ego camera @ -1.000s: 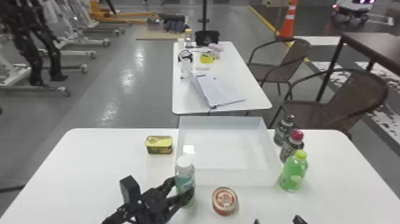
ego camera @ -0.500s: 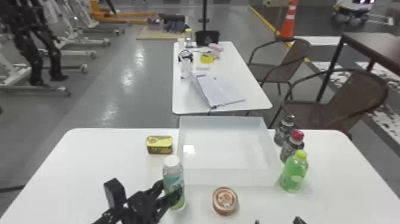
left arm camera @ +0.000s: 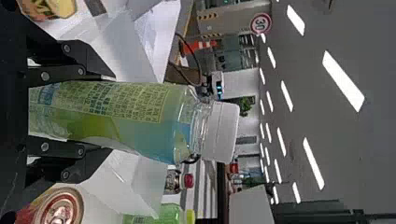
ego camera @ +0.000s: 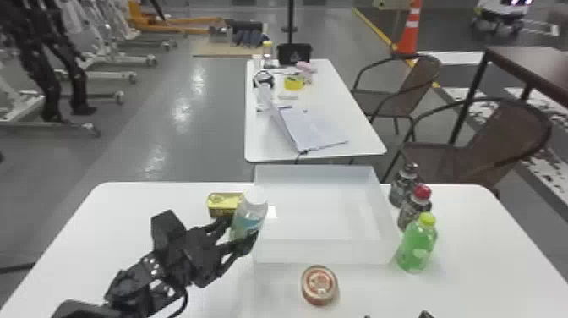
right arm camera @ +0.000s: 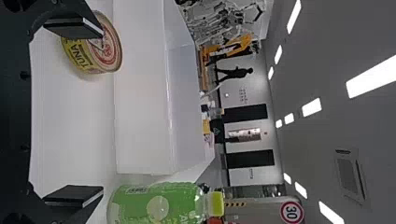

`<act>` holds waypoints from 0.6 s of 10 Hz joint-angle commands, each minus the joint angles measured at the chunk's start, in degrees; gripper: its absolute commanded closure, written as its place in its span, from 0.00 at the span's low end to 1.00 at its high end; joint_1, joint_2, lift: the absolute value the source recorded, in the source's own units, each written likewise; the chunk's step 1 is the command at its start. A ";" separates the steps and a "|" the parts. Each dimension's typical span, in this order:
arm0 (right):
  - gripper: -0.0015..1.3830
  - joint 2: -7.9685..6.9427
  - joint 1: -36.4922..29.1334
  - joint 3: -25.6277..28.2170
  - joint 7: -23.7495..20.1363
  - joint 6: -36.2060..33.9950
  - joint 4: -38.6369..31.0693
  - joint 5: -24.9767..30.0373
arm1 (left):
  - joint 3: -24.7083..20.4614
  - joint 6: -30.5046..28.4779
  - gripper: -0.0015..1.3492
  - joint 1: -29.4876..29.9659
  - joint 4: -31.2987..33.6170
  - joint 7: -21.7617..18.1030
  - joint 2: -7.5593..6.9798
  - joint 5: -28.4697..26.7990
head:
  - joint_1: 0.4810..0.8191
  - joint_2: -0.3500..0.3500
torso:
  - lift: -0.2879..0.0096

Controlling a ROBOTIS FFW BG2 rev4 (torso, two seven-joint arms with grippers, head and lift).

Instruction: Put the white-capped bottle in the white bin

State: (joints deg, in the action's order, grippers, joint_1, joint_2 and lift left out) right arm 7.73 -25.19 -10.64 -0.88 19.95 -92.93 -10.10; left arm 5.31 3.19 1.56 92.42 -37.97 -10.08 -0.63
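Now the left gripper point(ego camera: 241, 231) has carried the white-capped bottle point(ego camera: 249, 215) forward and, it seems, up off the table point(ego camera: 126, 262); half a second ago it stood lower, nearer the robot. The bottle is tilted, its cap point(left arm camera: 222, 133) leaning toward the white bin point(ego camera: 325, 251), and it shows just beside the bin's left wall, partly in front of the yellow tin point(ego camera: 219, 205). The claw is closed only to the bottle's width, one finger on each side. The right gripper point(right arm camera: 100, 114) waits near the table's front, empty, fingers wide apart. Grasping looks done; what remains is probably clearing that wall, moving rightward, then lowering and releasing, with the bottle's base most likely to catch.
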 commanded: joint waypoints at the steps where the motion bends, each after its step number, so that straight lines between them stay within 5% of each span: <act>1: 0.09 0.01 0.14 0.00 0.00 0.00 0.21 -0.10 | 1.19 1.73 0.80 -4.28 0.39 -2.03 1.38 -8.77 | 0.20 0.50 | 0.63; 4: 0.09 0.09 0.40 0.00 0.09 0.00 0.21 -0.10 | 5.94 -0.38 0.80 -11.14 0.30 -5.89 3.84 -23.89 | 0.20 0.50 | 0.63; 6: 0.09 0.01 0.93 -0.08 0.09 0.00 0.65 -0.45 | 12.97 -6.27 0.80 -17.20 -4.27 -7.30 3.40 -31.45 | 0.20 0.50 | 0.63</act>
State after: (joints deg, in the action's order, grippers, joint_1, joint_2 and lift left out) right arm 7.81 -24.40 -10.71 -0.79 19.97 -92.45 -10.31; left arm 16.25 -1.27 -13.83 89.86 -45.25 -6.42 -30.60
